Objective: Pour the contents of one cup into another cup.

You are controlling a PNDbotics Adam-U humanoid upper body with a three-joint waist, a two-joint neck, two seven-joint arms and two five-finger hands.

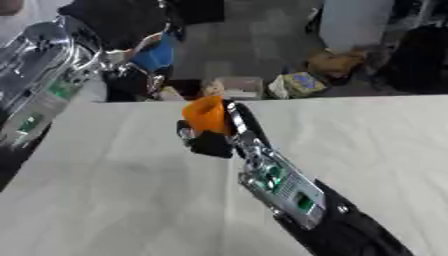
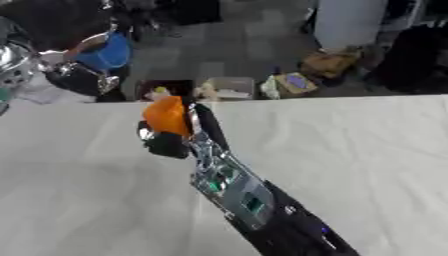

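An orange cup (image 1: 205,114) is gripped by the right hand (image 1: 210,141) over the white table (image 1: 114,200) — fingers curled round it. A blue cup (image 2: 107,52) is clutched by the left hand (image 2: 80,76), up top left.

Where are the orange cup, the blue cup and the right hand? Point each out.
orange cup (image 1: 205,115), left eye view, on its side wall.
blue cup (image 2: 107,54), right eye view, on its outer wall.
right hand (image 1: 210,142), left eye view, on the black fingers curled under the orange cup.
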